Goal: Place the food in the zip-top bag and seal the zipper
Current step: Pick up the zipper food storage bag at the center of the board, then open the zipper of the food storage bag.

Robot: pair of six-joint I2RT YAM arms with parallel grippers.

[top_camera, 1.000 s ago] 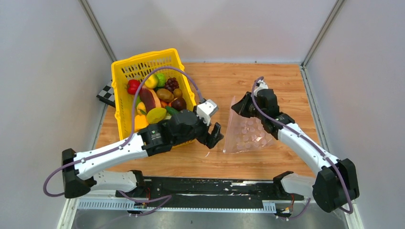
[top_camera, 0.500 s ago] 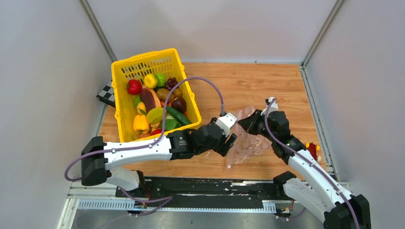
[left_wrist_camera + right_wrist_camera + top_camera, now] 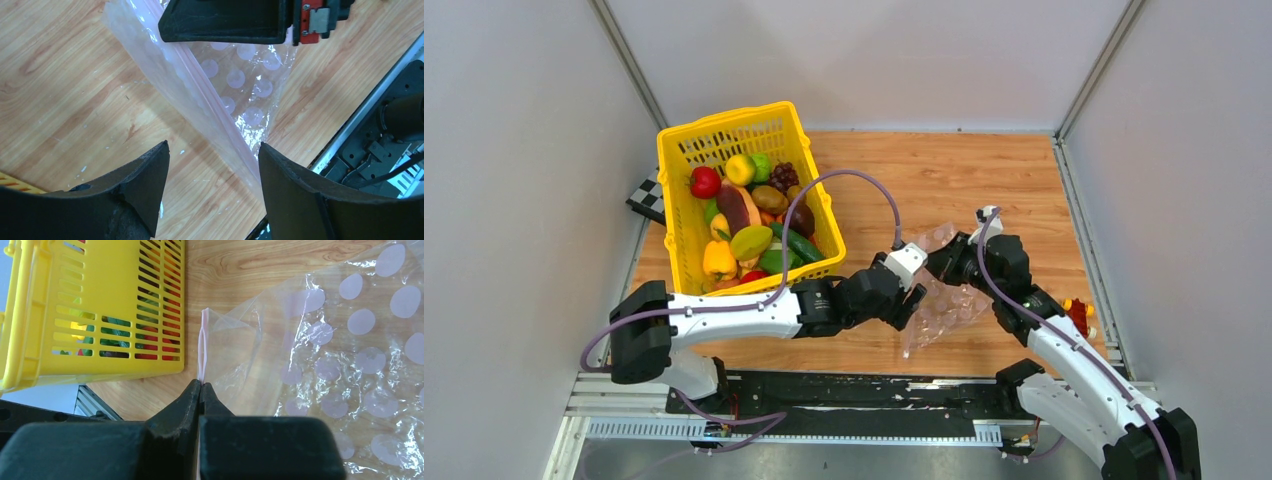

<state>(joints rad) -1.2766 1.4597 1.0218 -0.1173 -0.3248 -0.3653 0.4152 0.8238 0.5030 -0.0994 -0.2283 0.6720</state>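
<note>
The clear dotted zip-top bag (image 3: 946,308) hangs crumpled over the wood, right of centre. My right gripper (image 3: 932,260) is shut on its upper edge. In the right wrist view the fingertips (image 3: 201,386) pinch the pale pink zipper (image 3: 202,340), with the bag (image 3: 325,355) spreading off to the right. My left gripper (image 3: 911,303) sits just left of the bag, open and holding nothing. In its wrist view the zipper (image 3: 200,85) runs diagonally down between the fingers (image 3: 212,147) without touching them. The food (image 3: 749,225) lies in the yellow basket (image 3: 724,125).
A small red and orange object (image 3: 1079,312) lies at the table's right edge. A checkered board (image 3: 646,197) pokes out left of the basket. The black rail (image 3: 844,390) runs along the near edge, close under the bag.
My left arm swung right from the basket to the bag, and its jaws narrowed a little. My right gripper pulled the bag's edge nearer, crumpling the bag.
</note>
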